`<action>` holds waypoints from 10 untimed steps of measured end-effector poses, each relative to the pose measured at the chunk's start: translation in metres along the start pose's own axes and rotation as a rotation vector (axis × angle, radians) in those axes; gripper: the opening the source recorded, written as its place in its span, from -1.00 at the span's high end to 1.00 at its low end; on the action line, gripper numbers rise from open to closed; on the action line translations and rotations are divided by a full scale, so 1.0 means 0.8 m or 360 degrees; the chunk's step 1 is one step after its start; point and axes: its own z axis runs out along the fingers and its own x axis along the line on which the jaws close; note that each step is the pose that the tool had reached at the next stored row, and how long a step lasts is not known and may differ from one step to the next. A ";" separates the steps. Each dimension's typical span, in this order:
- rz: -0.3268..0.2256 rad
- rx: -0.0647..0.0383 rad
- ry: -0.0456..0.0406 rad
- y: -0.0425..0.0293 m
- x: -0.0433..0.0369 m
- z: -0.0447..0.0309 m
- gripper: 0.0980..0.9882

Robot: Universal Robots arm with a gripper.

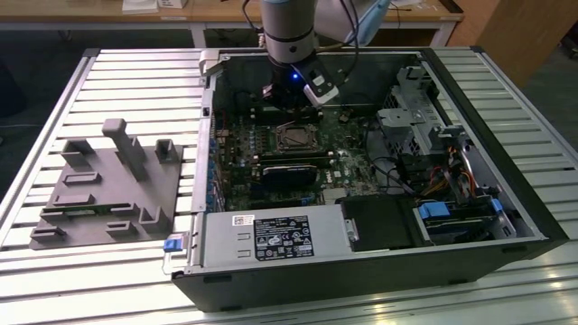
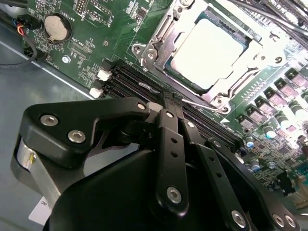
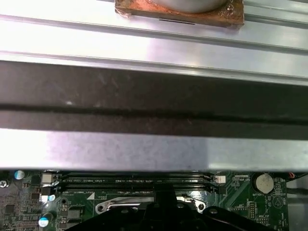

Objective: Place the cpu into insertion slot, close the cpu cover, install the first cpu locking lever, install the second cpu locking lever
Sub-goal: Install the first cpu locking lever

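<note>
The cpu (image 2: 207,53) lies flat in the insertion slot (image 1: 296,139), its silvery top showing through the window of the cpu cover (image 2: 153,48), which is down over it. A thin metal locking lever (image 2: 243,82) runs along the socket edge nearest my gripper. In the second wrist view my gripper (image 2: 171,102) is shut, its black fingertips meeting over the black memory slots (image 2: 130,79) just beside the socket, with nothing seen between them. In the exterior view the gripper (image 1: 291,114) hangs inside the open computer case, just behind the socket.
The black computer case (image 1: 380,271) lies open on a slatted aluminium table (image 1: 118,81). A grey moulded fixture (image 1: 108,183) sits to the exterior view's left. A drive cage and cables (image 1: 424,128) fill the case's right side, and a power supply (image 1: 271,237) sits at the front.
</note>
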 end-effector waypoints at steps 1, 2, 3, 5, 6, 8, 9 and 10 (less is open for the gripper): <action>-0.0001 0.0000 -0.0006 -0.0001 0.000 0.0010 0.98; -0.0002 0.0000 -0.0012 -0.0002 0.001 0.0019 0.98; -0.0003 0.0000 -0.0017 -0.0003 0.001 0.0026 0.98; -0.0004 0.0000 -0.0022 -0.0001 0.002 0.0033 0.98; -0.0004 0.0000 -0.0023 0.0002 0.003 0.0034 0.98; -0.0003 0.0000 -0.0025 0.0005 0.004 0.0039 0.98; 0.0003 0.0001 -0.0026 0.0006 0.004 0.0043 0.98; 0.0021 0.0004 -0.0029 0.0006 0.004 0.0047 0.98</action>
